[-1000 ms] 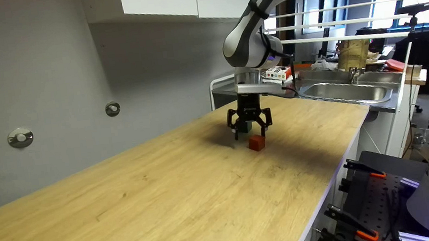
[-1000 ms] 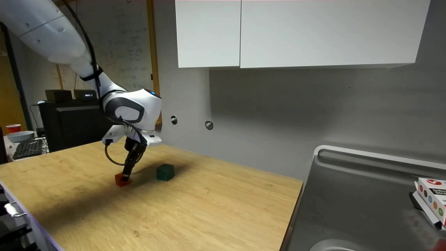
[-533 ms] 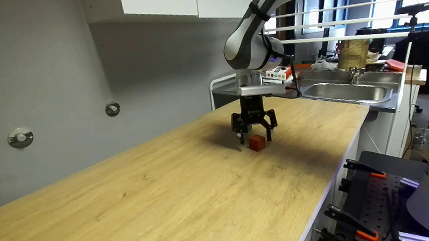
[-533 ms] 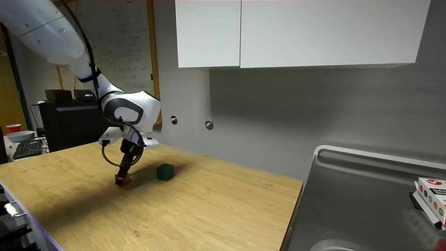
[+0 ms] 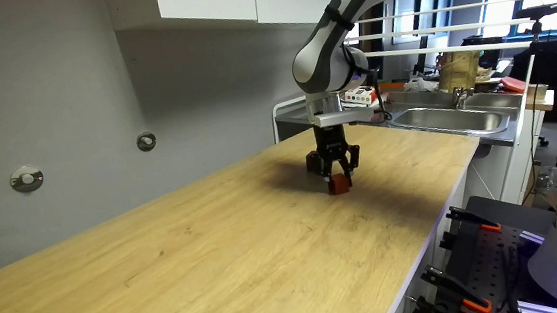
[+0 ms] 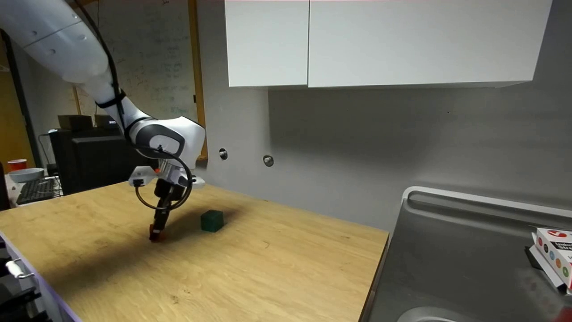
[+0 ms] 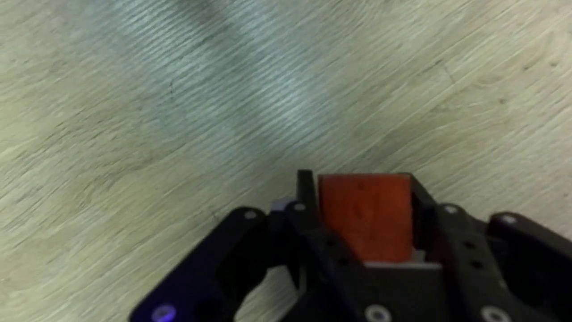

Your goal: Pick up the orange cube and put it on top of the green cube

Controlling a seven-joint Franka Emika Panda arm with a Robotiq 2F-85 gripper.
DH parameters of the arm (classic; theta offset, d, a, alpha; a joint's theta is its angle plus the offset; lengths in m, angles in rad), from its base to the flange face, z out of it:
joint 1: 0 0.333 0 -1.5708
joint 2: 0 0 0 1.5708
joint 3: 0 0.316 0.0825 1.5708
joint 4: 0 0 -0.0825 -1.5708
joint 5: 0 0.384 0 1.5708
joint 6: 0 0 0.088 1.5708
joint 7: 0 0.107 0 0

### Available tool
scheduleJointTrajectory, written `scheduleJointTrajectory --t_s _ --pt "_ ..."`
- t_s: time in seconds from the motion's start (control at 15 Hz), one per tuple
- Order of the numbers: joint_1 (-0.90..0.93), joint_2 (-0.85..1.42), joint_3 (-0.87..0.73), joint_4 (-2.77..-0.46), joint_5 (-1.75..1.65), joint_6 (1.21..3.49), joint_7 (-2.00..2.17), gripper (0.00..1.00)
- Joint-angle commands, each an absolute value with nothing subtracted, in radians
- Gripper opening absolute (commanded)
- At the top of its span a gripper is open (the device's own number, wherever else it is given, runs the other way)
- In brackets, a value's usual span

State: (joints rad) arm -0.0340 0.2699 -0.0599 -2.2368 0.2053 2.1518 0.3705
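The orange cube rests on the wooden table, a reddish block between the fingers of my gripper. In the wrist view the orange cube fills the space between the two black fingers, one on each side, and the gripper is shut on it. In an exterior view the gripper points down and covers most of the cube, with only slivers of orange showing. The green cube sits on the table a short way from the gripper. It is hidden behind the gripper in an exterior view and out of the wrist view.
The wooden table runs along a grey wall with knobs on it. White cabinets hang above. A metal sink and a white box lie beyond the table's end.
The gripper has moved down over the orange cube and its fingers have closed around it. The orange cube has turned and shifted slightly. The green cube has not moved.
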Motion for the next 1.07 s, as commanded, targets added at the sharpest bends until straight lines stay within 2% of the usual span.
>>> scheduleJointTrajectory --t_s 0.0,1.0 --pt "-0.020 0.264 -0.070 -2.220 0.173 2.136 0.397 0.19" --pt "-0.037 0.199 -0.084 -2.092 0.173 2.090 0.409 0.18"
